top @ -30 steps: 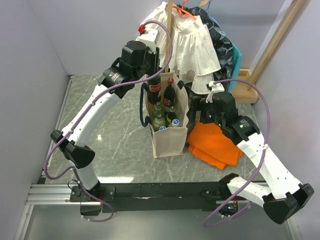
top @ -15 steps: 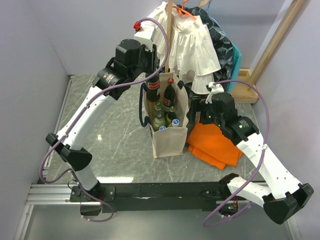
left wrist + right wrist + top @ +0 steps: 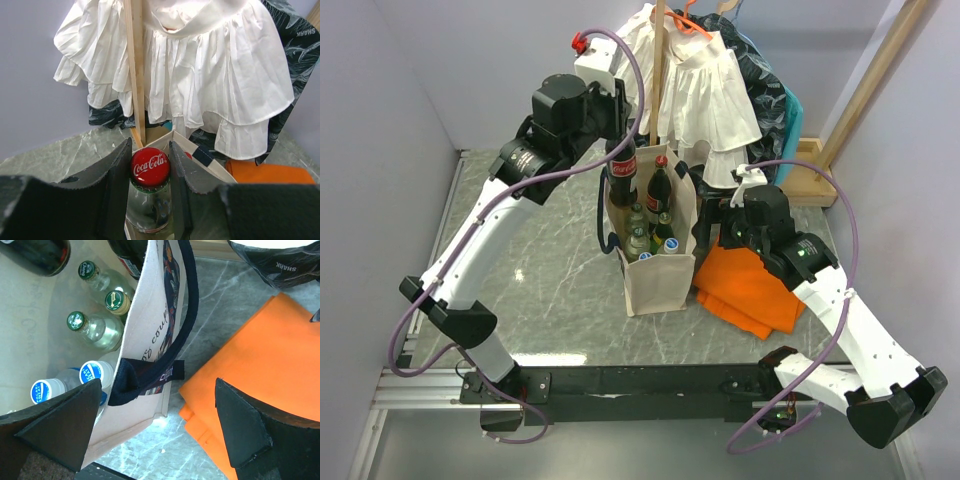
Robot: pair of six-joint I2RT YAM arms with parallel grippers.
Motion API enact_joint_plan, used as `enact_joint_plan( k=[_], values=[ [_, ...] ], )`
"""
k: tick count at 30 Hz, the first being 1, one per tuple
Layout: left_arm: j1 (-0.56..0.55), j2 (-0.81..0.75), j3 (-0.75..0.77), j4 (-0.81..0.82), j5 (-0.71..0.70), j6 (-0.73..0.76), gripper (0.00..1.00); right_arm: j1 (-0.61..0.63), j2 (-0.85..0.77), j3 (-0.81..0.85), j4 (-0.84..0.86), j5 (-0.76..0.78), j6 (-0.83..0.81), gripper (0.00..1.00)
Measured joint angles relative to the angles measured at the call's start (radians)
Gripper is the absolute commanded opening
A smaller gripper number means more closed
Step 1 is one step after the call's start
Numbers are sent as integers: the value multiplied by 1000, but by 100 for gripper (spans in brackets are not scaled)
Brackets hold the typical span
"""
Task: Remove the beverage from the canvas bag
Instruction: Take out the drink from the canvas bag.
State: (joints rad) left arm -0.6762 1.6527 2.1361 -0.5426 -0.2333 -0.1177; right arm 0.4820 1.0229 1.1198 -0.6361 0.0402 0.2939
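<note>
The cream canvas bag (image 3: 655, 280) with navy handles stands upright mid-table, holding several bottles. My left gripper (image 3: 621, 135) is shut on the neck of a Coca-Cola bottle (image 3: 623, 172), the beverage, which is raised at the bag's back left corner with its lower end still at the rim. In the left wrist view both fingers press just under the red cap (image 3: 150, 166). My right gripper (image 3: 720, 225) hangs open beside the bag's right wall (image 3: 145, 330), one finger over the bag's inside, the other over the orange cloth (image 3: 260, 355).
A second cola bottle (image 3: 659, 185), green-capped glass bottles (image 3: 638, 225) and blue-capped water bottles (image 3: 655, 250) are in the bag. A folded orange cloth (image 3: 755, 285) lies to its right. A white dress (image 3: 695, 90) on a wooden pole (image 3: 660, 60) hangs close behind.
My left arm has risen and drawn back, lifting the Coca-Cola bottle higher out of the bag. The right arm has stayed put.
</note>
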Motion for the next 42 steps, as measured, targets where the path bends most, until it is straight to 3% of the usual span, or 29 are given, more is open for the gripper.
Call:
enact_joint_plan(
  k=[28, 42],
  values=[
    [-3, -68, 24, 31, -73, 72, 1, 0, 11, 0, 2, -29, 0, 100],
    [-3, -140, 2, 88, -181, 165, 1, 0, 12, 0, 8, -31, 1, 100]
  ],
)
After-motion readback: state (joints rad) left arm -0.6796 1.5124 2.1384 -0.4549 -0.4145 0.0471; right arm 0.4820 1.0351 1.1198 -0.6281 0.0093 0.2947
